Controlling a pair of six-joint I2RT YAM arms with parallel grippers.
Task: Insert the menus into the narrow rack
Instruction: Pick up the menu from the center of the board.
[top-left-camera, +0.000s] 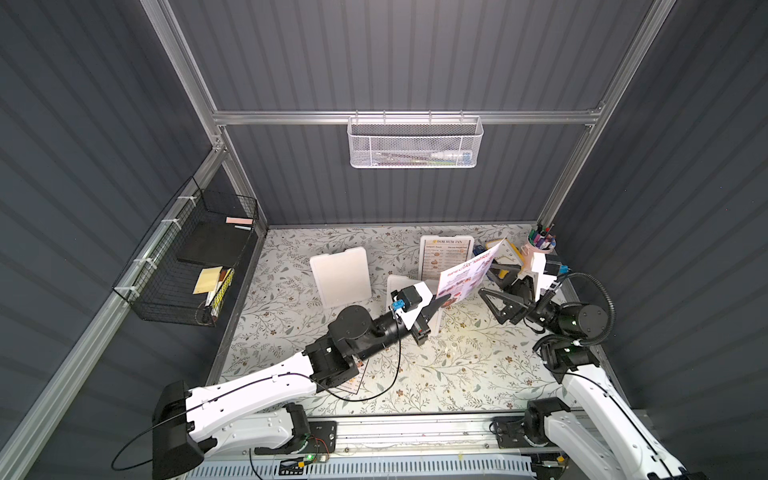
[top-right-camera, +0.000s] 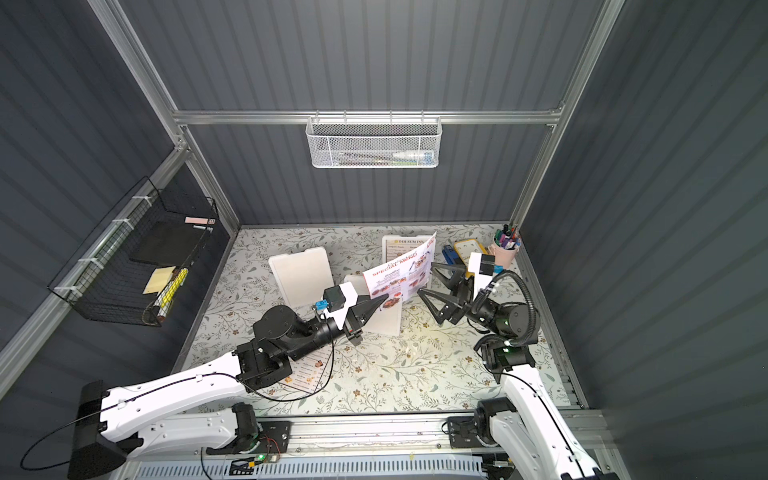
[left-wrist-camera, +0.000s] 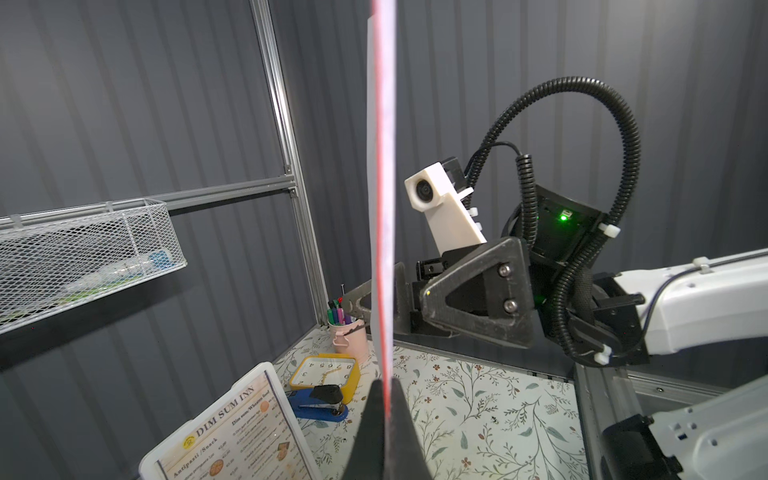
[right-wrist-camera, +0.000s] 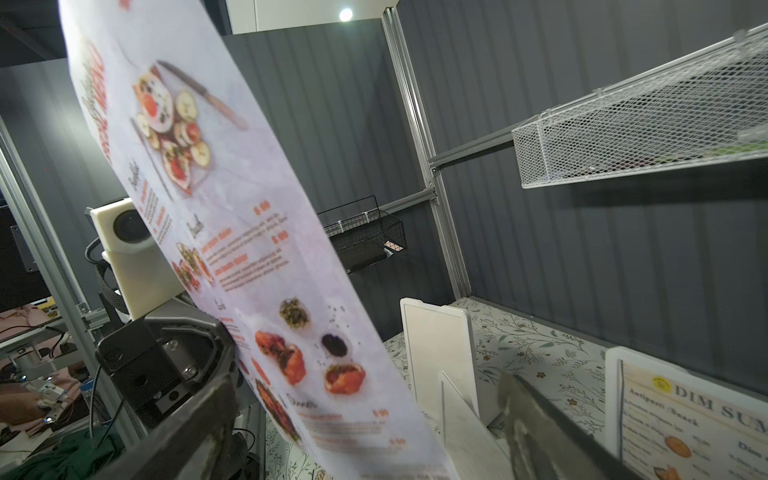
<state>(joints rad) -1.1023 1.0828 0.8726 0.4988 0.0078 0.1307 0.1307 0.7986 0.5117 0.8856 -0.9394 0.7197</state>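
Observation:
My left gripper (top-left-camera: 442, 301) is shut on the bottom edge of the pale lavender menu (top-left-camera: 469, 270), holding it upright above the table; it shows edge-on (left-wrist-camera: 384, 208) in the left wrist view. My right gripper (top-left-camera: 488, 280) is open, with a finger on each side of the sheet's (right-wrist-camera: 232, 232) right edge. A "DIM SUM INN" menu (top-left-camera: 445, 253) lies in a white holder at the back. Another menu (top-left-camera: 353, 384) lies partly hidden under my left arm. The narrow white mesh rack (top-left-camera: 414, 143) hangs on the back rail.
Blank white holders lie at mid-table (top-left-camera: 340, 276) and under my left gripper (top-left-camera: 399, 286). A black wire basket (top-left-camera: 187, 266) hangs on the left wall. A pen cup (top-left-camera: 540, 245), a yellow clock (left-wrist-camera: 326, 372) and a blue stapler (left-wrist-camera: 316, 405) crowd the back right corner.

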